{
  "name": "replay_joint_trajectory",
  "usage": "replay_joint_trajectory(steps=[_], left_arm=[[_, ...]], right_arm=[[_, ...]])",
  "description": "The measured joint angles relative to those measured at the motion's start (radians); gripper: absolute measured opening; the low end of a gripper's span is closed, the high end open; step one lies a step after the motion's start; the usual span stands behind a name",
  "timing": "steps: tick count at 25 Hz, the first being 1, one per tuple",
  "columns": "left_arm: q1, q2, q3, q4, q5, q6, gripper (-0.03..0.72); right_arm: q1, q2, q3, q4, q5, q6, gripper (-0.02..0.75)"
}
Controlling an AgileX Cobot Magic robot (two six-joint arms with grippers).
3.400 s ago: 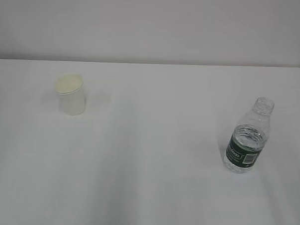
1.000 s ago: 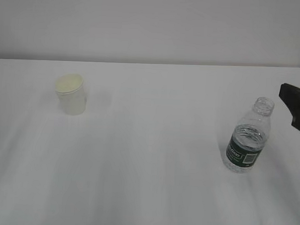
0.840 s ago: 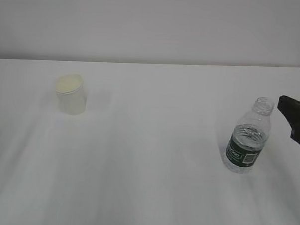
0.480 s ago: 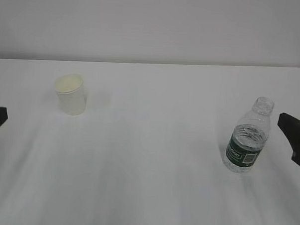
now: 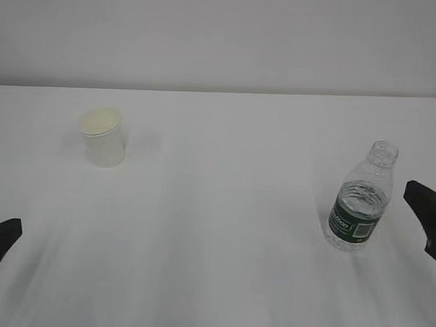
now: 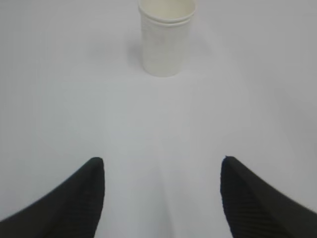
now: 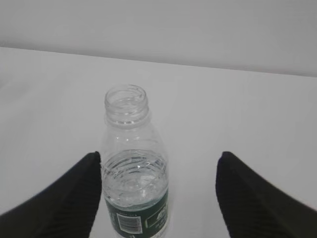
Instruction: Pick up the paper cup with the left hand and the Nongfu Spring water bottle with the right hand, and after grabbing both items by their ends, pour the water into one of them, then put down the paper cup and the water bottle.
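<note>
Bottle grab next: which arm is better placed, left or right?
Right. The right gripper is open with the water bottle close ahead, near its left finger. The left gripper faces the paper cup, farther off, across the table from the bottle.

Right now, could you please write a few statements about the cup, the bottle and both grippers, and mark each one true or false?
1. The paper cup stands upright on the table. True.
2. The Nongfu Spring water bottle has a cap screwed on. False: its mouth is open, with no cap.
3. The left gripper is shut on the paper cup. False: its jaws are open and the cup stands well ahead of them, untouched.
4. The bottle holds the water. True.
5. The right gripper is open, with the bottle between its fingers. True.
6. The bottle lies on its side. False: it stands upright.
</note>
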Motion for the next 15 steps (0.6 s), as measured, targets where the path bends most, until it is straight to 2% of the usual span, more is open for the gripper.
replay_joint_trajectory(steps=[9, 15], left_arm=[[0.000, 0.036, 0.000, 0.050, -0.121, -0.009, 0.524], [0.000, 0.036, 0.000, 0.059, -0.153, -0.011, 0.524]], right_arm=[[0.000, 0.058, 0.006, -0.040, -0.023, 0.006, 0.530], [0.000, 0.171, 0.065, -0.045, -0.226, 0.006, 0.530]])
